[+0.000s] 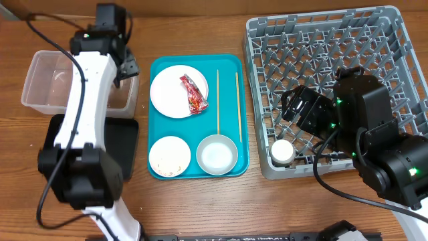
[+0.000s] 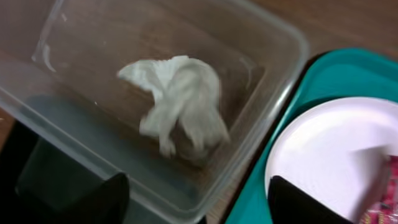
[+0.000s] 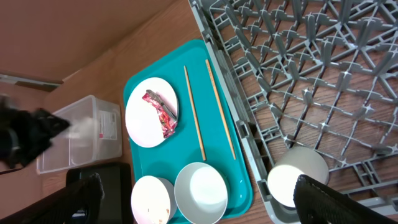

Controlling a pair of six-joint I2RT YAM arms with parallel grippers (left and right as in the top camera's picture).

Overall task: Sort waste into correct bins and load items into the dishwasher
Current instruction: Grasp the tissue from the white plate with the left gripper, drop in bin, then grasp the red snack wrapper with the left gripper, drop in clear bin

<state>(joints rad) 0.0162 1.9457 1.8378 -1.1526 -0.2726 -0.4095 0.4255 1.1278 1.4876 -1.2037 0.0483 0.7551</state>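
The crumpled white tissue [image 2: 180, 102] lies inside the clear tub [image 1: 37, 84], apart from my left gripper [image 2: 199, 205], which is open and empty above the tub's right wall [image 2: 273, 93]. The red wrapper [image 1: 194, 92] lies on the large plate [image 1: 170, 90]. The smaller plate [image 1: 168, 156], speckled with rice, and the bowl [image 1: 216, 154] sit at the teal tray's front. Two chopsticks [image 1: 217, 100] lie on the tray's right side. The cup [image 1: 282, 151] stands in the grey rack's [image 1: 328, 67] front left corner. My right gripper [image 3: 205, 199] is open and empty above the rack's left edge.
The black tray [image 1: 128, 144] lies in front of the clear tub, partly under my left arm. The teal tray [image 1: 244, 157] sits between the bins and the rack. The right arm [image 1: 374, 134] covers the rack's front right part.
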